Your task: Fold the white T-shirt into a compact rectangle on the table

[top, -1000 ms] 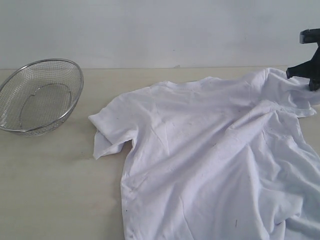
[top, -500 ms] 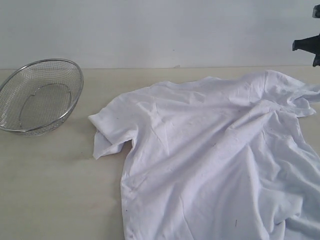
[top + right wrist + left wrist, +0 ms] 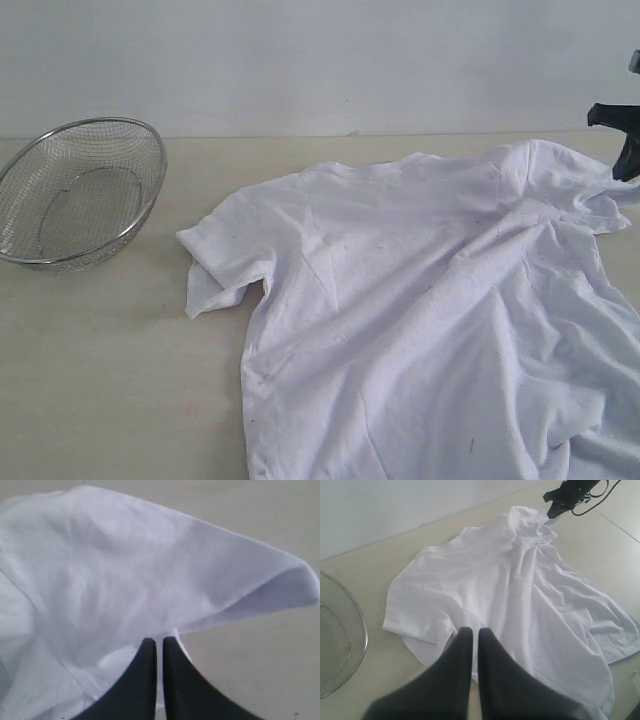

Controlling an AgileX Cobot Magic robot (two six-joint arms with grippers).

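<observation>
White T-shirt (image 3: 420, 300) lies rumpled across the surface (image 3: 120, 360), right of centre. Right fingers (image 3: 152, 647), pressed together, hover at its far-right sleeve (image 3: 575, 180), probably to straighten it. Left fingers (image 3: 465, 635) are closed too, empty.

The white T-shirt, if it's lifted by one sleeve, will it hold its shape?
Probably not: the white T-shirt lies in soft wrinkles, so it should drape limply. It looks thin, so likely light. Pushed, it would probably bunch on the table rather than slide.
</observation>
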